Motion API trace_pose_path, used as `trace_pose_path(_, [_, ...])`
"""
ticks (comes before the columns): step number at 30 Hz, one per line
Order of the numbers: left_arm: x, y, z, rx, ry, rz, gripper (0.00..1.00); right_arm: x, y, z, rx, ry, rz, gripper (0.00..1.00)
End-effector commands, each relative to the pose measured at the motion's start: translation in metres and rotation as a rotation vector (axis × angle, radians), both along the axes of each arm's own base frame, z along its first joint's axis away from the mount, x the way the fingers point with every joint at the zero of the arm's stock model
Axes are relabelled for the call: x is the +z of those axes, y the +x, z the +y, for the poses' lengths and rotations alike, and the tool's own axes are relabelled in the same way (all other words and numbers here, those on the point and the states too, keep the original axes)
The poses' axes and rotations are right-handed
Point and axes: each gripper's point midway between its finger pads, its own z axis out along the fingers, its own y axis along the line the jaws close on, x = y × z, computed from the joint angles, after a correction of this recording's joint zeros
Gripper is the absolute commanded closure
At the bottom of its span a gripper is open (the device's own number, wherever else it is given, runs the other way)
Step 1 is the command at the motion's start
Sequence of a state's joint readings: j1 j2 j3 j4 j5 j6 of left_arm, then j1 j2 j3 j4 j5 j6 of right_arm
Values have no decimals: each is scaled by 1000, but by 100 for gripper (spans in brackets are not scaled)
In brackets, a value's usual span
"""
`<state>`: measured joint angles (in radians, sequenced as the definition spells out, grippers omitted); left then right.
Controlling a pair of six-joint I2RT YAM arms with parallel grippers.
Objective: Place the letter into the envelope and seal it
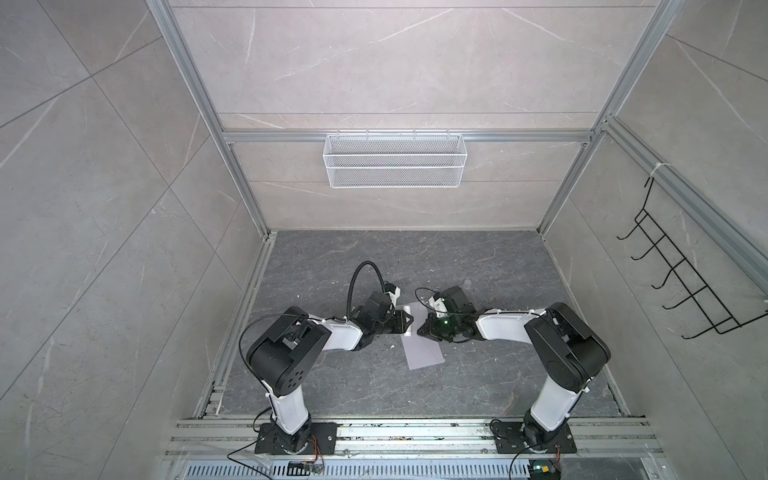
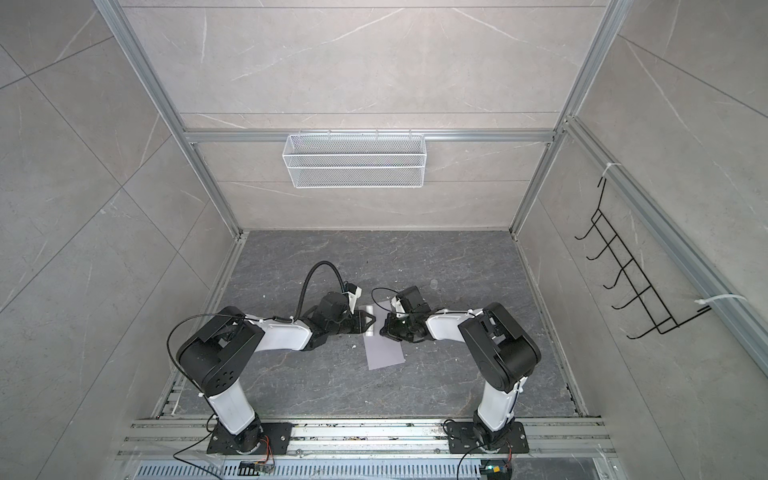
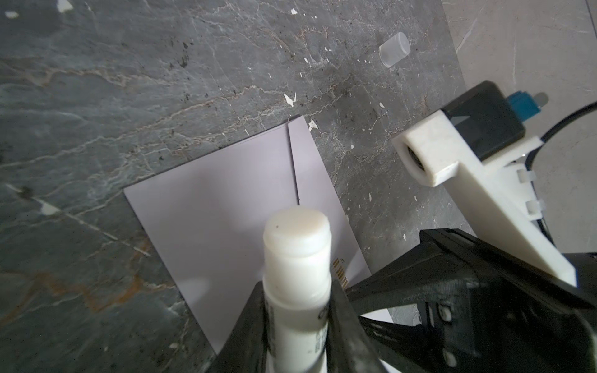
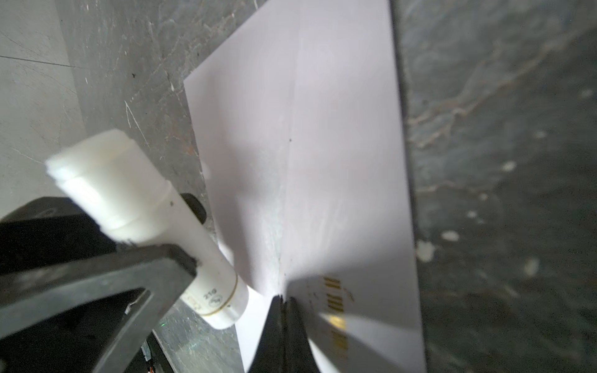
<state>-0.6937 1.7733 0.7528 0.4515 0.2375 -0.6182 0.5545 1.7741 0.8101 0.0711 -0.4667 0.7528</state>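
My left gripper [image 3: 297, 300] grips the glue stick [image 3: 297, 245]; my right gripper [image 4: 283, 310] is closed at the envelope [image 4: 323, 129]. No letter visible, probably it is inside; sealing is left.

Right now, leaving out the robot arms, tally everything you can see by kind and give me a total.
envelope: 1
glue stick: 1
clear cap: 1
wire basket: 1
hook rack: 1
Total: 5

White-shelled left arm [image 1: 338, 334], right arm [image 1: 498, 328], black joint housings [image 1: 282, 353], looping black cable [image 1: 365, 263], flat black base plates [image 1: 324, 436], black wedge-fingered right gripper [image 4: 283, 306]
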Motion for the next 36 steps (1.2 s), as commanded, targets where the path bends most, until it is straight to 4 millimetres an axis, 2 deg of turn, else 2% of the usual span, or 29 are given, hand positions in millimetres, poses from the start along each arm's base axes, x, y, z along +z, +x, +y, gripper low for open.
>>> trace_pose_path(1, [-2,6,-2,8,11,-11,100,-28,-28,-25,5,-127,89,100])
trace_pose_path(26, [-4,6,-2,12,12,-13,100,-47,-83,-65,-3,-200,154,100])
trace_pose_path(30, [-5,6,-1,14,12,-10,100,-46,-86,-67,-7,-207,149,100])
trace_pose_path(36, [-5,5,-1,15,10,-11,100,-40,-76,-62,-13,-197,133,100])
